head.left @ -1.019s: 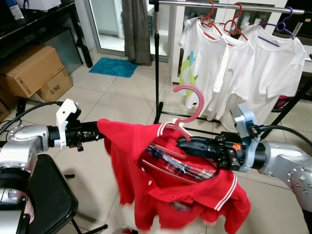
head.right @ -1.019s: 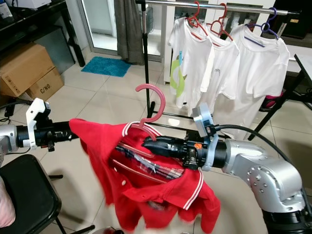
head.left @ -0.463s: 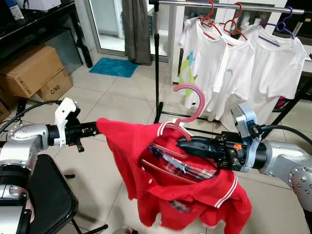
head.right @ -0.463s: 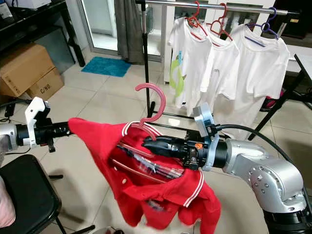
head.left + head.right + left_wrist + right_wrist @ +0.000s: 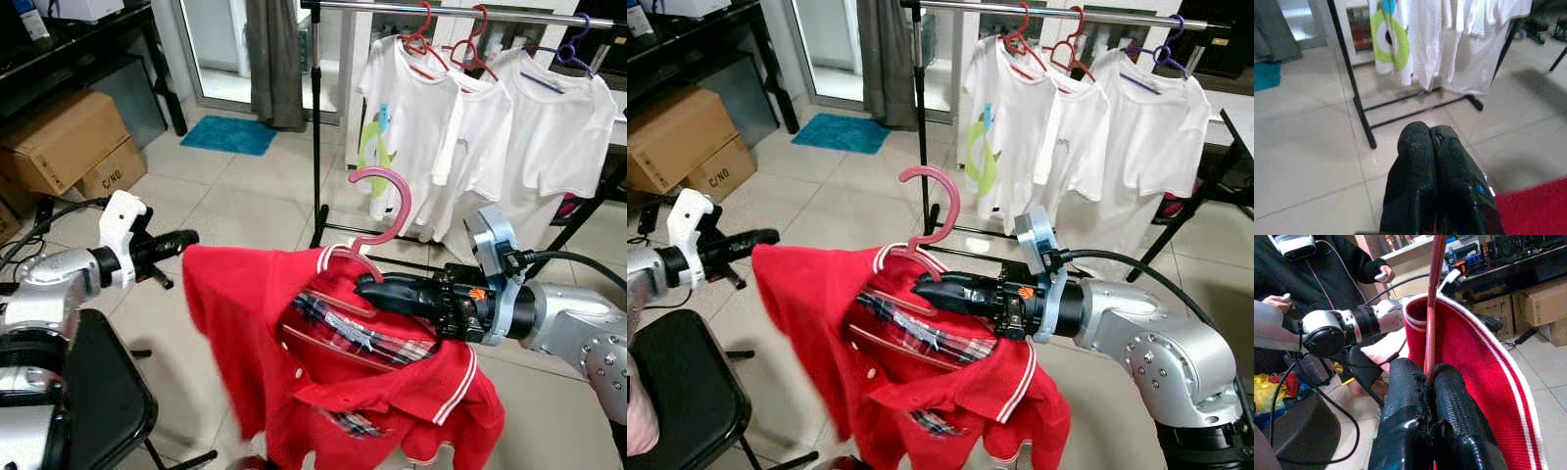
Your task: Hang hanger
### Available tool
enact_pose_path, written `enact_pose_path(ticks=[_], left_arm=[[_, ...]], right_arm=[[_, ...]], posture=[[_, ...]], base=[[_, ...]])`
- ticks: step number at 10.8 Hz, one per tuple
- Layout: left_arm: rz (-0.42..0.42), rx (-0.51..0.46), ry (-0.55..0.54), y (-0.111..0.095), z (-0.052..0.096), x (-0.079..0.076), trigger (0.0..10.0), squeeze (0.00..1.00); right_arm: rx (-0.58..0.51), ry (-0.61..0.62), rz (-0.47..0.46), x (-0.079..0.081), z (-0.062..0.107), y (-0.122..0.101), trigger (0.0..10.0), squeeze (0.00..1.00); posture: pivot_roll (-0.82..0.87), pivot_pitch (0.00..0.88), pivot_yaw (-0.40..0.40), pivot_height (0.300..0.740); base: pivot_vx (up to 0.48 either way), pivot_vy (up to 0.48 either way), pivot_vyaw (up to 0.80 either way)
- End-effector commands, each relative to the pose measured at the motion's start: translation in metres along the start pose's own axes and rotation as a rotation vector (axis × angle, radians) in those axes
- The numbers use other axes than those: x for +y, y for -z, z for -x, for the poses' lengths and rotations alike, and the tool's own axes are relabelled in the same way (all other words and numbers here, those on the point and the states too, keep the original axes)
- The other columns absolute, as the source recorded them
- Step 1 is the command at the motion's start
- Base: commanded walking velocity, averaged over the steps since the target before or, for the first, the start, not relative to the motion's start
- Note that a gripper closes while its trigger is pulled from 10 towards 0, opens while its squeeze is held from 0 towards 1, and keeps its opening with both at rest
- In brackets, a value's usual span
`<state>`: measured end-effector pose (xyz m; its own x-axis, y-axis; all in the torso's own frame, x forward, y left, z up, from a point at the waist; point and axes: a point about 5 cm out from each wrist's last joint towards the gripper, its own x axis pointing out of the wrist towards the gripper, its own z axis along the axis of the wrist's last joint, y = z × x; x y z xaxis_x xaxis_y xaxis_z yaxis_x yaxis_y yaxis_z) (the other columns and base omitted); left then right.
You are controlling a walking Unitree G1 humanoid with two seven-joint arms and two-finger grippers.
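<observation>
The right gripper (image 5: pixel 364 285) is clamping the pink hanger (image 5: pixel 377 213), which is carrying a red polo shirt (image 5: pixel 343 372) in front of the clothes rack (image 5: pixel 315 127), below its rail of white T-shirts (image 5: pixel 480 137). The left gripper (image 5: pixel 184 237), fingers pressed together and holding nothing, is hovering just beside the shirt's sleeve.
</observation>
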<state>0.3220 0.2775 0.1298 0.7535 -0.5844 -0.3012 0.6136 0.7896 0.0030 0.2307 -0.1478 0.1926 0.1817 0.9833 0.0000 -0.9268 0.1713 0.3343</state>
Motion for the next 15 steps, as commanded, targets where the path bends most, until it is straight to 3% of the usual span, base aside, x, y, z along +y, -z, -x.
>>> enact_pose_path(ticks=[1,2,3,4,7,9,15], left_arm=[[0.008,-0.037,-0.007,-0.004,0.003,0.003,0.0,0.0],[0.012,-0.034,-0.013,-0.002,0.013,0.008,2.0,0.0],[0.01,-0.055,0.034,-0.005,0.022,0.009,10.0,0.0],[-0.007,-0.084,0.119,-0.014,0.035,0.011,10.0,1.0],[-0.112,-0.008,0.234,-0.026,0.064,0.018,10.0,1.0],[-0.145,0.023,0.299,-0.032,0.071,0.018,10.0,1.0],[-0.215,0.0,0.405,-0.052,0.058,0.013,10.0,1.0]], right_arm=[[-0.029,0.018,0.039,-0.002,0.001,-0.007,0.0,0.0],[-0.042,0.103,0.065,-0.011,0.002,-0.01,0.0,0.0],[-0.052,0.133,0.073,-0.016,0.002,-0.011,0.0,0.0],[-0.061,0.142,0.081,-0.019,0.004,-0.013,0.0,0.0],[-0.053,0.146,0.114,-0.031,0.012,-0.013,0.0,0.0],[-0.042,0.087,0.143,-0.034,0.017,-0.018,0.0,0.0],[0.03,-0.102,0.125,-0.019,0.02,-0.02,0.0,0.0]], posture=[[-0.12,0.0,0.089,0.74],[-0.12,0.0,0.089,0.74],[-0.11,0.0,0.089,0.74],[-0.11,0.0,0.087,0.74],[-0.11,0.0,0.09,0.74],[-0.1,0.0,0.096,0.74],[-0.11,0.0,0.1,0.74]], base=[[0.0,0.0,0.0],[0.0,0.0,0.0],[0.0,0.0,0.0],[0.0,0.0,0.0],[0.0,0.0,0.0],[0.0,0.0,0.0],[0.0,0.0,0.0]])
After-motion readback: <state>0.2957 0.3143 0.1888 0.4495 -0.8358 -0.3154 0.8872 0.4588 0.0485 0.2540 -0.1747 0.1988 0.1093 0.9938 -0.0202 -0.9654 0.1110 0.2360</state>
